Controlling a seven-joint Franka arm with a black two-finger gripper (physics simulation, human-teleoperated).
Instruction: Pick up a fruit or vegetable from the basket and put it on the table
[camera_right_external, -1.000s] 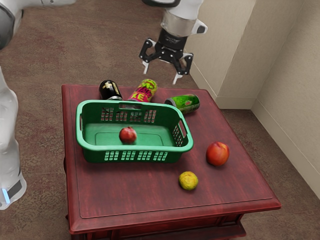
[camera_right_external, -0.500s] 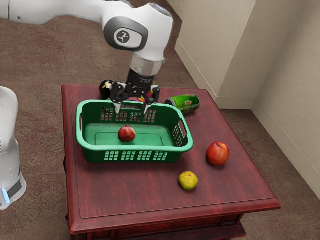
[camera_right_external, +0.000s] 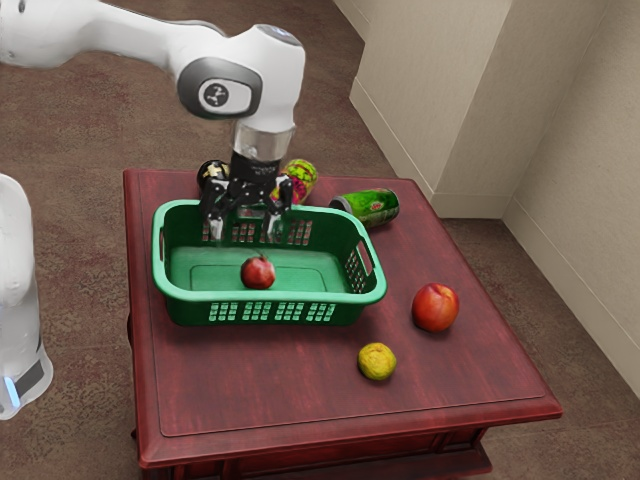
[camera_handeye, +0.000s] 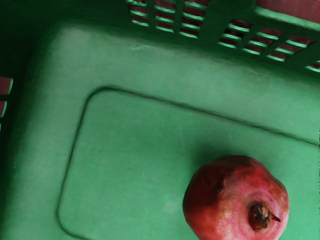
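"What's around the table (camera_right_external: 300, 400)?"

"Brown patterned carpet (camera_right_external: 80, 130) below, pale walls (camera_right_external: 430, 80) behind. The tabletop is dark red wood, and the green basket (camera_right_external: 270, 297) sits on it, so I'll place everything by that."

"Fine. Where's the fruit to be picked?"

"There's 1 pomegranate (camera_right_external: 258, 273) in the basket, resting on its floor. In the wrist view its dark, dried crown shows, and it lies inside the rounded groove marked in the basket's floor."

"And the gripper (camera_right_external: 245, 232)?"

"Above the basket's floor, toward the far side as the exterior view has it, with the pomegranate lower down and apart from it. Its 2 fingers are spread, pointing down, with nothing grasped between them."

"Anything outside the basket?"

"2 fruits. A red-orange peach (camera_right_external: 436, 307) is off the basket's end at the exterior view's right, and a yellow citrus fruit (camera_right_external: 377, 361) is in front of the basket's near corner on that same side."

"And behind it?"

"3 cans. The black can (camera_right_external: 211, 176) and the yellow-and-pink can (camera_right_external: 301, 178) are beyond the basket's far rim, partly hidden. The green can (camera_right_external: 372, 208) lies on its side just beside the basket's far corner, at the exterior view's right."
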